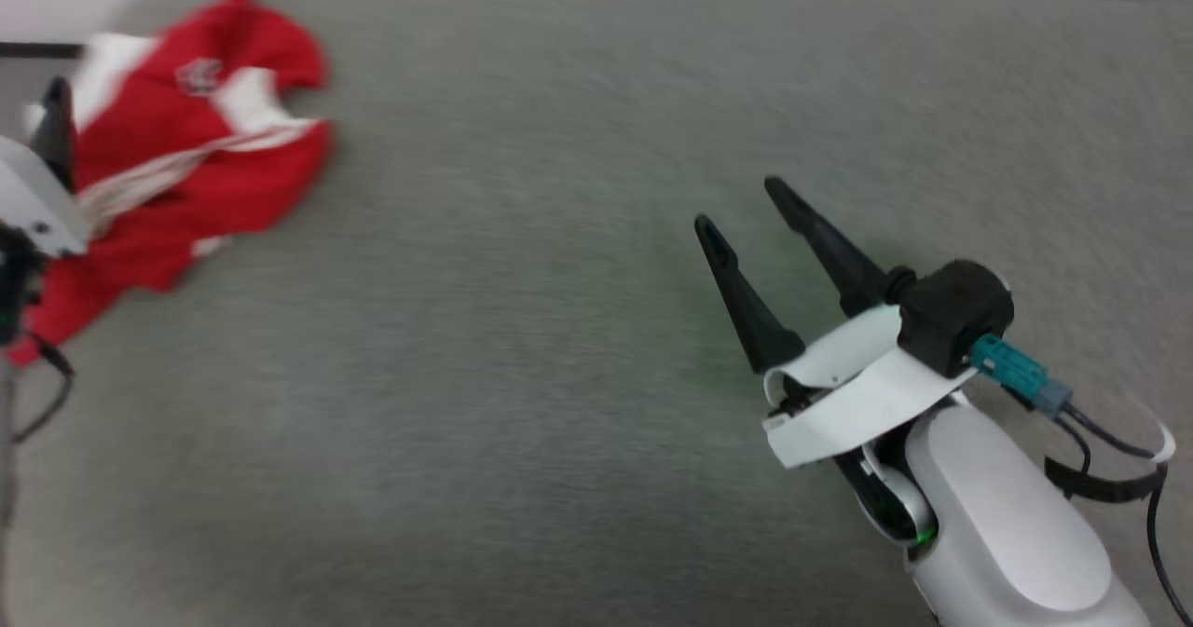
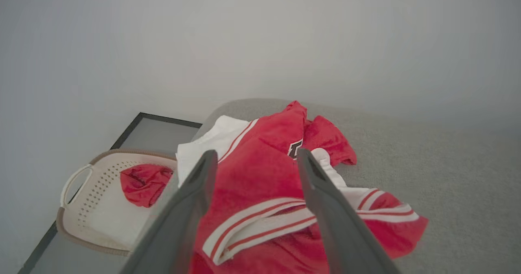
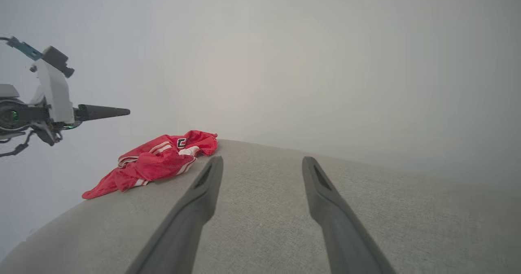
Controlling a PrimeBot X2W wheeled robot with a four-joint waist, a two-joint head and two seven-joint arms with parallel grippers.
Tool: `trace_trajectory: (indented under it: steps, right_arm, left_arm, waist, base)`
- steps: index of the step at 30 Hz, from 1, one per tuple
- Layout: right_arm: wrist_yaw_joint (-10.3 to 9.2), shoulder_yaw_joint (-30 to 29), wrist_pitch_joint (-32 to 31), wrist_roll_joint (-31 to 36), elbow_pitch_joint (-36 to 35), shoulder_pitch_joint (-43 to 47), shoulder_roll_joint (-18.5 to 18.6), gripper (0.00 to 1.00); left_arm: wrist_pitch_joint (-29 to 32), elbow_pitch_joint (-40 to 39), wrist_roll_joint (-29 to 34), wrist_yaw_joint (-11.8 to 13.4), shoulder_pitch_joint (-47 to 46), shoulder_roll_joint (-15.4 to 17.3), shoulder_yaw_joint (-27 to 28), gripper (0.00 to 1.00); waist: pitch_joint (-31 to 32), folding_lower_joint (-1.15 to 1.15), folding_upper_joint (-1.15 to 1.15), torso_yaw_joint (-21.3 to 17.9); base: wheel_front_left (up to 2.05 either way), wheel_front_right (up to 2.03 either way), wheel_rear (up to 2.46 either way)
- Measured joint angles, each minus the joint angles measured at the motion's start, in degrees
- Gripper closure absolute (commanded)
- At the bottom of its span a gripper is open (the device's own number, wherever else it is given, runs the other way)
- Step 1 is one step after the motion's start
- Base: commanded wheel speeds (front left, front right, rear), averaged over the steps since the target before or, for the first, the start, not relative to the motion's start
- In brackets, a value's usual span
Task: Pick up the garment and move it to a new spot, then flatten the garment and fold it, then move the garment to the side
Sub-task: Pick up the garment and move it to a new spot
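The garment (image 1: 205,170) lies crumpled at the far left corner of the grey worktop (image 1: 559,375), close to the rounded far edge. It is bright red with white panels, and a white band with thin red stripes (image 2: 260,221) runs across its near side. A small black-and-white logo patch (image 2: 295,147) faces up near the middle. One red end trails toward the worktop's left edge.

The left end effector (image 2: 256,154) hangs in the air over the garment with its two dark fingers (image 2: 191,209) spread wide apart. In the left wrist view they frame the red cloth and the striped band. From the right wrist view it is seen side-on, high above the cloth and not touching it.

The right end effector (image 1: 738,203) is over the bare middle right of the worktop, well apart from the garment. Its fingers (image 1: 746,301) are also wide apart and point toward the far left. The right wrist view shows them well above the grey surface with the garment beyond the left one.

Off the worktop's far left corner and lower down stands a pale perforated basket (image 2: 81,209) with a tan rim. A crumpled red cloth (image 2: 144,182) lies inside it. The head view is blurred.
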State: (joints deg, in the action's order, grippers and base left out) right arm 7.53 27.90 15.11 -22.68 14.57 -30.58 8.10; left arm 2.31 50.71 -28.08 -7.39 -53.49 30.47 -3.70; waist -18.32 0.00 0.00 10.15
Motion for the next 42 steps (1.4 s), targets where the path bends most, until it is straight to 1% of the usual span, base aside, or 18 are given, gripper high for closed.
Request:
trace_trajectory:
  steps: [4,8,12,14,17,20,21,22,23,27,32,34,39,42]
  right_arm:
    - [0.0,0.26,0.0,0.52,-2.26,-1.79,-0.03,0.0]
    - [0.0,0.85,0.0,0.67,-4.64,-2.36,0.02,0.0]
    - [0.0,1.31,0.0,1.11,-6.46,-2.49,0.47,0.0]
    - [0.0,1.3,0.0,1.12,-6.89,-2.47,0.7,0.0]
    - [0.0,1.03,0.0,1.41,-7.31,-2.44,0.97,0.0]
    - [0.0,1.04,0.0,1.66,-7.67,-2.31,1.08,0.0]
    - [0.0,1.14,0.0,1.69,-7.7,-2.26,1.14,0.0]
    - [0.0,1.25,0.0,1.69,-7.78,-2.26,1.21,0.0]
    - [0.0,1.38,0.0,1.7,-7.81,-2.26,1.27,0.0]
    - [0.0,2.0,0.0,1.74,-7.77,-2.27,1.27,0.0]
    - [0.0,1.99,0.0,1.69,-7.2,-2.21,1.26,0.0]
    - [0.0,1.62,0.0,1.62,-6.68,-1.82,1.47,0.0]
    - [0.0,0.13,0.0,1.38,-5.38,0.22,1.45,0.0]
    - [0.0,-1.04,0.0,1.07,-4.83,1.63,1.34,0.0]
  left_arm:
    - [8.0,3.85,-4.93,-0.03,-3.25,3.01,-1.72,0.0]
    - [14.03,7.12,-7.58,-0.11,-5.27,5.67,-3.18,0.0]
    - [21.32,11.92,-11.04,-0.1,-7.14,6.52,-2.47,0.0]
    - [25.24,13.68,-11.72,-0.09,-8.94,7.81,-2.33,0.0]
    - [28.11,15.43,-11.81,0.59,-11.23,9.34,-2.36,0.0]
    - [28.87,16.17,-11.77,0.85,-12.48,10.43,-2.58,0.0]
    - [28.86,16.33,-11.74,0.85,-12.82,10.79,-2.64,0.07]
    - [28.76,16.45,-11.67,0.86,-13.21,11.04,-2.72,0.92]
    - [28.38,16.45,-11.57,0.86,-13.33,11.11,-2.97,1.0]
    - [23.16,16.18,-11.62,0.85,-13.07,10.57,-3.12,1.0]
    - [17.64,16.27,-11.51,0.79,-11.59,9.6,-4.14,1.0]
    - [15.58,15.85,-11.38,0.58,-10.85,8.57,-4.92,1.0]
    - [10.43,11.91,-12.32,0.05,-8.85,4.78,-7.97,1.0]
    - [8.15,8.6,-14.11,0.02,-8.33,4.77,-9.56,1.0]
  waist:
    - [-3.74,0.0,0.0,-4.54]
    - [-7.25,0.0,0.0,-8.76]
    - [-10.43,0.0,0.0,-12.37]
    - [-11.78,0.0,0.0,-13.98]
    - [-13.7,0.0,0.0,-15.89]
    - [-15.35,0.0,0.0,-17.23]
    - [-15.79,0.0,0.0,-17.58]
    - [-16.16,0.0,0.0,-17.87]
    - [-16.42,0.0,0.0,-18.06]
    - [-16.02,0.0,0.0,-18.18]
    - [-13.86,0.0,0.0,-17.47]
    - [-12.56,0.0,0.0,-16.95]
    - [-8.52,0.0,0.0,-15.52]
    - [-5.76,0.0,0.0,-14.69]
  base:
    - [0.0,0.0,0.0]
    - [0.0,0.0,0.0]
    - [0.0,0.0,0.0]
    - [0.0,0.0,0.0]
    - [0.0,0.0,0.0]
    - [0.0,0.0,0.0]
    - [0.0,0.0,0.0]
    - [0.0,0.0,0.0]
    - [0.0,0.0,0.0]
    - [0.0,0.0,0.0]
    - [0.0,0.0,0.0]
    - [0.0,0.0,0.0]
    - [0.0,0.0,0.0]
    - [0.0,0.0,0.0]
